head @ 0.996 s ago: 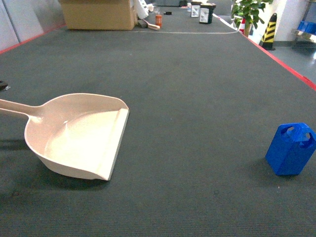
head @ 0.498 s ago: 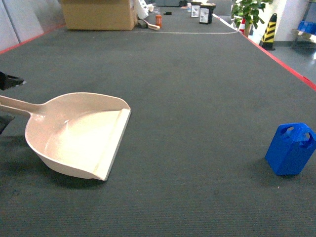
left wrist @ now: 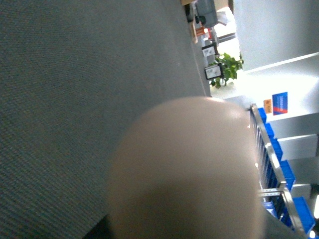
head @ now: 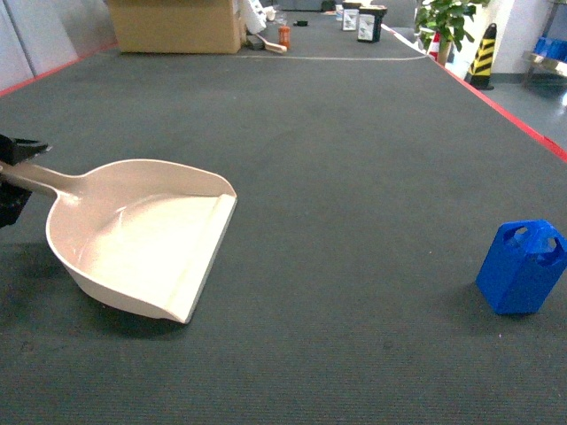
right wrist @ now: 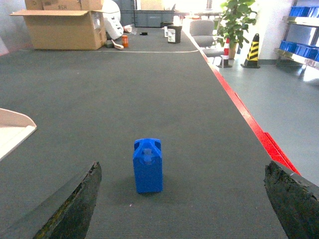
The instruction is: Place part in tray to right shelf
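Closing on the cream dustpan-shaped tray's (head: 142, 235) handle, left gripper (head: 16, 177) partly open; right gripper (right wrist: 182, 199) wide open, empty, facing the blue plastic part (right wrist: 147, 165).

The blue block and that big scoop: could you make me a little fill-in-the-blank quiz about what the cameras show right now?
1. The part stands upright on the dark ____.
2. The inside of the tray holds ____.
3. The left gripper is at the tray's ____.
4. In the right wrist view, the right gripper has its fingers spread wide, so it is ____.

Missing words: carpet; nothing; handle; open
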You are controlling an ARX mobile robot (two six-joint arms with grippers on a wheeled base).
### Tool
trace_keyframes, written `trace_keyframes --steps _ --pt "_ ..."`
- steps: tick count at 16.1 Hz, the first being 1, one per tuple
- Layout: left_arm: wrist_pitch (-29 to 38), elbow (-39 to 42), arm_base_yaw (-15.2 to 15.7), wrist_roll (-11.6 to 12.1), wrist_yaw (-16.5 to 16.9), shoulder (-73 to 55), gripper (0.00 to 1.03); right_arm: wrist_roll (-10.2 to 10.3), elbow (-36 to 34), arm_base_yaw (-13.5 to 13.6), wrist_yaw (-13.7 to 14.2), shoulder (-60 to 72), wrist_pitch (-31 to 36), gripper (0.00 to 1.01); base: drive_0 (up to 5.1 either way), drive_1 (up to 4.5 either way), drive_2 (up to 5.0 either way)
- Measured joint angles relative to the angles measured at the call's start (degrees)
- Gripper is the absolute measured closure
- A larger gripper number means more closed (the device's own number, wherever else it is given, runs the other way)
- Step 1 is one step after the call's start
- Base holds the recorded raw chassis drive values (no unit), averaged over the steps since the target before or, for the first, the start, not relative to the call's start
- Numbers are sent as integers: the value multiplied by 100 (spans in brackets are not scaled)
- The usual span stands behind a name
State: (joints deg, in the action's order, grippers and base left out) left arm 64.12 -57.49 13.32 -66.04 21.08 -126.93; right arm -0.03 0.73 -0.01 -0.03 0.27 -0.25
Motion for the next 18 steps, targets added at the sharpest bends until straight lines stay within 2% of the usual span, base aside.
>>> trace_keyframes --steps 1,2,5,7,9,12,13,15,16,17,18 --pt "208 114 -22 -136 39 46 80 0 0 0 0 0 2 3 0 0 0" --pt "385 282 -44 -229 46 131 87 0 0 0 0 0 2 3 0 0 0" --pt "907 1119 -293 -708 -26 1058 89 0 0 0 0 0 4 3 0 0 0" --pt "966 1617 -503 -1064 -109 1902 89 0 0 0 0 0 4 3 0 0 0" --pt "938 2188 -846 -1327 -293 2503 89 0 0 0 0 0 2 3 0 0 0" --pt "981 2881 -1694 -1895 -828 3108 89 0 0 0 0 0 2 3 0 0 0" --pt "966 3102 -2085 -2063 -1029 3110 89 0 0 0 0 0 2 3 0 0 0" --pt "914 3335 -2903 -2103 -1215 2684 89 0 0 0 0 0 2 3 0 0 0" --pt "914 3331 -3167 -2118 -1226 2461 89 0 0 0 0 0 2 3 0 0 0" --pt "896 3309 -3318 -2157 -1182 2334 89 0 0 0 0 0 0 3 0 0 0" --pt "896 3233 -3331 -2216 -1217 2315 89 0 0 0 0 0 0 3 0 0 0"
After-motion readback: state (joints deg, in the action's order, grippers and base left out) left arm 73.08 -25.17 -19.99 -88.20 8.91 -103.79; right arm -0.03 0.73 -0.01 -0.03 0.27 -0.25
